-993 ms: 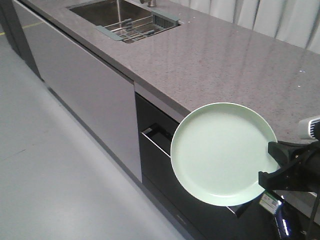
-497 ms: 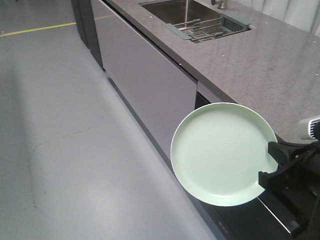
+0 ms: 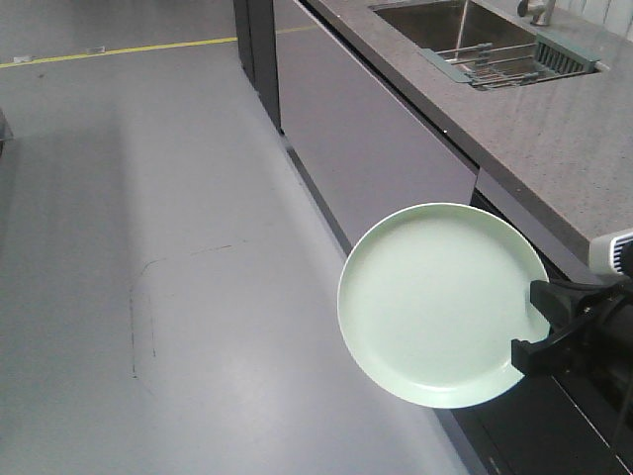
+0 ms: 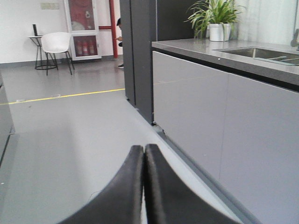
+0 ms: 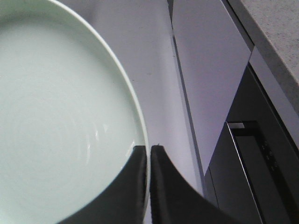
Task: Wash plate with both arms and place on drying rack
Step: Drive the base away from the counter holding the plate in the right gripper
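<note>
- Pinching the plate [image 3: 442, 305] by its rim, the right gripper [image 5: 149, 150] has both fingers clamped on the near edge, and that one thin bite carries the whole dish out over the floor [image 3: 178, 247].
- The plate sits steeply tipped, face up. With a hold this slim it could swing, so a steady wrist and no quick turns.
- The left gripper [image 4: 143, 148] has its fingers pressed together with nothing between them, pointing along the cupboard fronts [image 4: 224, 121].
- The worktop [image 3: 554, 129] edge runs near the plate's far side, so give the rim room in passing.
- Far off is the sink [image 3: 425, 20], with the drying rack [image 3: 499, 64] seemingly laid across it, though it is small at this range. Both are well apart from the plate. I'd call this a smooth carry over there, after which the left gripper opens to share the wash.
</note>
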Robot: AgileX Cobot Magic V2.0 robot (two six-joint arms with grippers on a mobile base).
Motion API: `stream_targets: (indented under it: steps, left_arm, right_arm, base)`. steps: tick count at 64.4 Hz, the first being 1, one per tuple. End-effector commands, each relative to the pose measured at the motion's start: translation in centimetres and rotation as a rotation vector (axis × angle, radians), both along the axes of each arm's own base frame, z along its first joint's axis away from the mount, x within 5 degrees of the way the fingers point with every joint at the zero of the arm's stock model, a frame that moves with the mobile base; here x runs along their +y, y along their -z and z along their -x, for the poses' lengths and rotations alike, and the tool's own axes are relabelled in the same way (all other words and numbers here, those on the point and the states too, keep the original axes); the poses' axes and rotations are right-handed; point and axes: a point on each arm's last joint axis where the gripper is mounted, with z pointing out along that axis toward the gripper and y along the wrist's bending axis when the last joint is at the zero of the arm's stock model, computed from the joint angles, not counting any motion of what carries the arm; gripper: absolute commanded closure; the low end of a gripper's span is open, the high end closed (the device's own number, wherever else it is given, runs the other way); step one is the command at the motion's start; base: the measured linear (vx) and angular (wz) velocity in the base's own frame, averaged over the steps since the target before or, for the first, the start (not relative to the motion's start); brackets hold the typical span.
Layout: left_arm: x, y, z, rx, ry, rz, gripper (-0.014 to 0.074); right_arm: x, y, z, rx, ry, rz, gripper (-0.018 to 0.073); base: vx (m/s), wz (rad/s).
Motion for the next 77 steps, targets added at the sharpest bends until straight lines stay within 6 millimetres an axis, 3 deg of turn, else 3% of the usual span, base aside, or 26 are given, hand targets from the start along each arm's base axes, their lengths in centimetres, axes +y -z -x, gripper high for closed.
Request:
stream_targets:
  steps: [1, 77]
  left_arm:
    - [0.05, -0.23, 0.07, -0.073, -0.006, 0.004, 0.0602]
    - [0.05, -0.23, 0.07, -0.073, -0.006, 0.004, 0.0602]
  right_arm:
    - [-0.01, -1.78, -0.35, -0.113, 0.007, -0.026, 0.0567]
    - [-0.01, -1.77, -0.34, -0.111, 0.006, -0.026, 0.0567]
  base:
    - [-0.01, 0.21]
    - [-0.03, 0.23]
